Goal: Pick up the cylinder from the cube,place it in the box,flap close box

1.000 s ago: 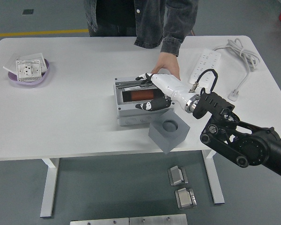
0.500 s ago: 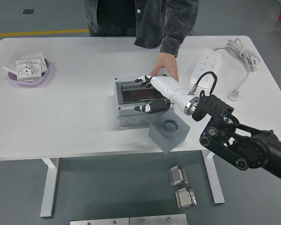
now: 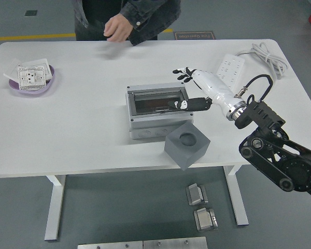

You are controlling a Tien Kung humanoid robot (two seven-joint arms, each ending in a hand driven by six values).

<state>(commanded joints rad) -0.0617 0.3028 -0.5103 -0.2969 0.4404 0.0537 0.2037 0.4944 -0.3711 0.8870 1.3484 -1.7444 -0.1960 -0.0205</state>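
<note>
The box [image 3: 158, 111] is seen at the table's [image 3: 83, 129] centre, a grey housing with a dark tinted flap lying flat over its top. Through the flap a reddish shape is faintly made out; it is judged to be the cylinder, already inside. The cube [image 3: 186, 144] stands just beside the box at its 5 o'clock, and its round socket is empty.

The right hand [image 3: 193, 88] is held at the box's 3 o'clock. Its fingers [image 3: 182, 73] are spread and nothing is grasped; the thumb tip lies over the flap's right edge, though contact cannot be confirmed. The left hand is not in view.

The flap is judged to be a thin, stiff plastic panel, light and hinged, with a smooth surface that could let a fingertip slide. It should be pressed from above near its free edge and corners rather than pinched, with moderate force, since a latch may need to be snapped home. The box itself looks rigid and fairly light, so it could be shoved across the table by a sideways push.

At 12 o'clock a person's hand [image 3: 116, 27] is held at the far edge, well apart from the box. A power strip [image 3: 229, 67] lies at 2 o'clock and a dish [image 3: 33, 85] of parts at 10 o'clock.
</note>
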